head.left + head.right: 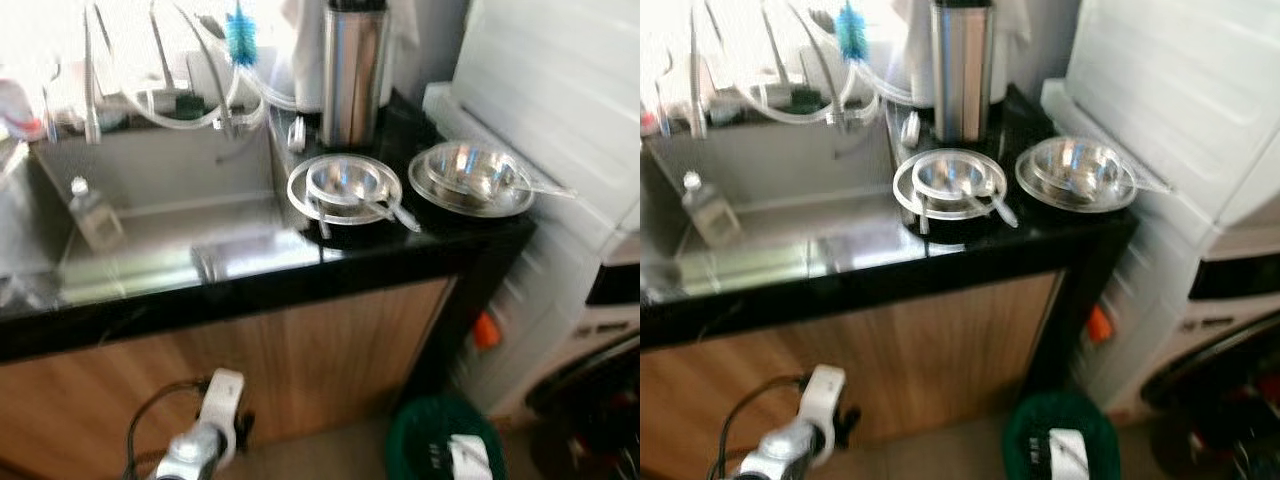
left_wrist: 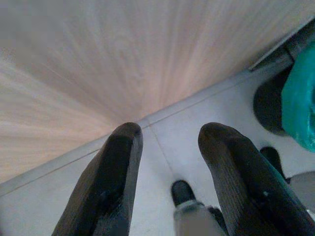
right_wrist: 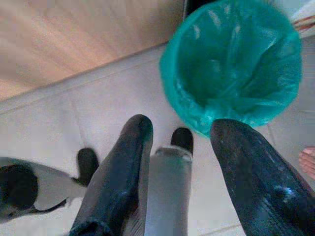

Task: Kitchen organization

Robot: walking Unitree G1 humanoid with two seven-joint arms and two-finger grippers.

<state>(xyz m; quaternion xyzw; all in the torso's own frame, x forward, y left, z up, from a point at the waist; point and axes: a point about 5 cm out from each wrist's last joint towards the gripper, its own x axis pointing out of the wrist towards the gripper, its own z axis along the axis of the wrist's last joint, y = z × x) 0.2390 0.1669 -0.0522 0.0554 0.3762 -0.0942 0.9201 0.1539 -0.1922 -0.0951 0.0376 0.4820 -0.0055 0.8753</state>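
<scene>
Black countertop (image 1: 330,265) edge overhangs wood cabinet (image 1: 330,360); bin (image 1: 435,440) below.

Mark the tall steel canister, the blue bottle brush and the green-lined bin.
steel canister (image 1: 352,75): left eye view, middle of its shiny side.
blue bottle brush (image 1: 240,38): left eye view, on the bristles.
green-lined bin (image 3: 231,64): right wrist view, inside the teal liner.

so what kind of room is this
Most likely a home kitchen: a steel sink set in a black counter, steel plates with spoons beside it, and a green-lined bin on the floor.
</scene>
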